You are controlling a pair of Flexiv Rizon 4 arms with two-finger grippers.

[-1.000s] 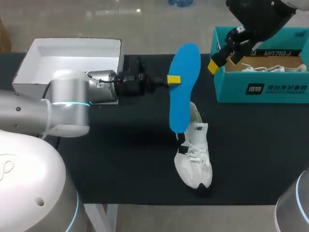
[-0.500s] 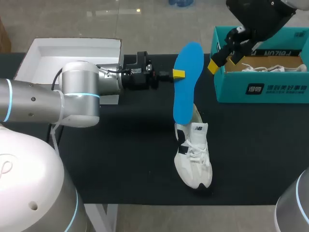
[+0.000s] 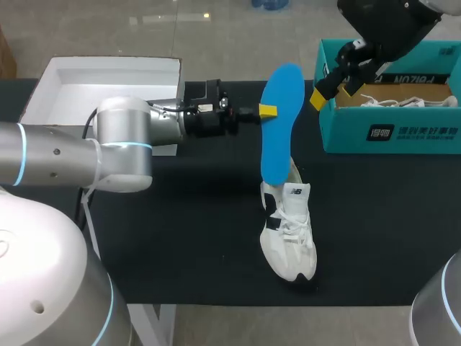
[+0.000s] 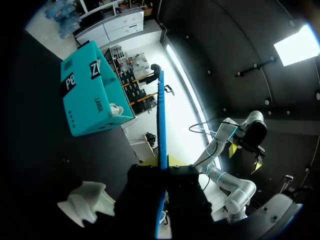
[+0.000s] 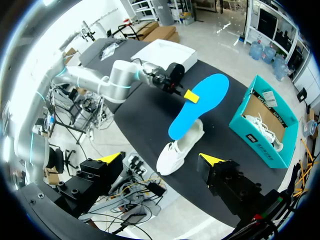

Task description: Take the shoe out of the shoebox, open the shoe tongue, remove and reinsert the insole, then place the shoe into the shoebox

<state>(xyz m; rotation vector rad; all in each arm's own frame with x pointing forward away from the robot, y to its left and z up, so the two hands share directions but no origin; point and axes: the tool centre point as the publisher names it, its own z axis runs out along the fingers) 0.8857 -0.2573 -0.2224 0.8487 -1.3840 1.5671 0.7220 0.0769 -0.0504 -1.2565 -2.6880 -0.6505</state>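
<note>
A blue insole (image 3: 280, 124) stands nearly upright with my left gripper (image 3: 267, 111) shut on its edge. Its lower end sits at the heel opening of the white shoe (image 3: 289, 234), which lies on the black table. In the left wrist view the insole (image 4: 161, 115) runs edge-on between the fingers of the left gripper (image 4: 163, 164), and the shoe (image 4: 84, 206) is below and to one side. My right gripper (image 3: 333, 85) hangs open, high over the near corner of the teal shoebox (image 3: 392, 133). From the right wrist the insole (image 5: 200, 104), shoe (image 5: 176, 151) and shoebox (image 5: 262, 131) lie far below the open right gripper (image 5: 161, 159).
A second white shoe (image 3: 403, 101) lies inside the teal shoebox. A white box lid (image 3: 108, 76) lies at the back left, behind my left arm. The black table mat (image 3: 180, 245) is bare in front of the left arm and to the shoe's right.
My left arm has carried the insole a little to the right, bringing its lower end over the shoe's heel. The right arm has not moved.
</note>
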